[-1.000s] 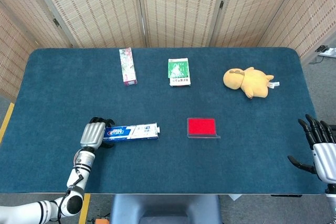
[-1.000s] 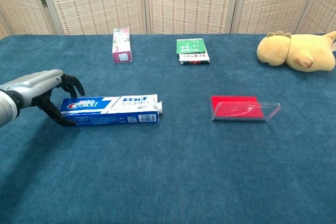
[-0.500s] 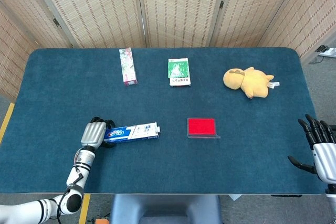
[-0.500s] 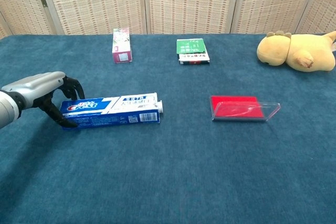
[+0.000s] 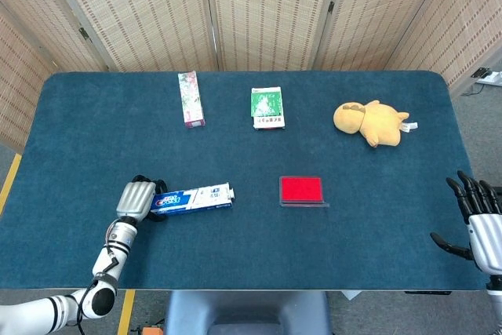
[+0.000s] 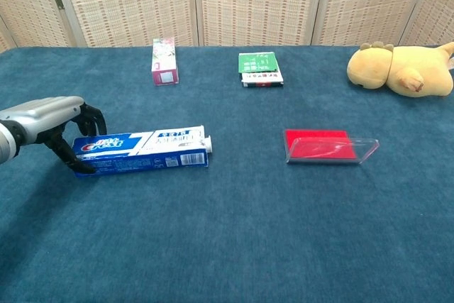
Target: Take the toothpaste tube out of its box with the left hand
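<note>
Your left hand [image 6: 44, 120] has moved a little to the left, toward the edge of the table. It grips the end of the toothpaste box [image 6: 140, 151], and the box has slid along with it. In the chest view the box's far end used to sit closer to the red case; now there is more blue cloth between them. In the head view the box [image 5: 193, 198] has also slipped left and a bit closer to you. It still lies flat on the table.
</note>
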Available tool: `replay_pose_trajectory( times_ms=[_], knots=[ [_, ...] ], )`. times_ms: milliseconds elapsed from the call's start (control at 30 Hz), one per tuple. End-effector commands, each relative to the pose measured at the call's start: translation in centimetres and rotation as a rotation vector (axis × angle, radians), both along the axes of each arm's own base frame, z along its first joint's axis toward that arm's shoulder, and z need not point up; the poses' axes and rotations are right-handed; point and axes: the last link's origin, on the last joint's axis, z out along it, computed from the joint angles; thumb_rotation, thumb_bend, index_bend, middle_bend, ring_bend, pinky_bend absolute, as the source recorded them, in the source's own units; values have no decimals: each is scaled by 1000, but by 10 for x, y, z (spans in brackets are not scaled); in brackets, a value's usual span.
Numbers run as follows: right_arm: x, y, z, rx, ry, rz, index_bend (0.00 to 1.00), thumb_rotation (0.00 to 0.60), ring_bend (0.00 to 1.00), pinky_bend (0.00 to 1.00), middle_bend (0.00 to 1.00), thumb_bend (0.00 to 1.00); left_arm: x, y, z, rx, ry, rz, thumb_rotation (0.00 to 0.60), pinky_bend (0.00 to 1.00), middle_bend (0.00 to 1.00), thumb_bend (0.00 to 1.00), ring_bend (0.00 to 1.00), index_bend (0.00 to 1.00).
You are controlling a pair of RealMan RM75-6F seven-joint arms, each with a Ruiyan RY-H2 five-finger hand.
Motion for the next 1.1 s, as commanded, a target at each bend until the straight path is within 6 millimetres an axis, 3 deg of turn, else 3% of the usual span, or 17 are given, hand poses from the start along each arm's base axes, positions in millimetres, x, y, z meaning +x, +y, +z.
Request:
replay_pose_trajectory(
  times_ms=[33,433,800,1100],
  knots=[
    [0,0,-1,4,2,1,0,600,0,0,0,207,3,0,2,8,-5,-24,600,221,516,120,354,433],
    [2,0,-3,12,7,7,0,600,0,0,0,207,31,6,36,76,64,-178,600,209,516,122,344,428],
    [3,3,-2,11,8,16,0,600,0,0,0,207,75,-3,64,137,262,-390,600,202,516,122,351,435],
    [4,3,-4,17,13,23,0,600,0,0,0,208,94,-5,88,244,420,-540,600,101,523,122,348,443]
  ],
)
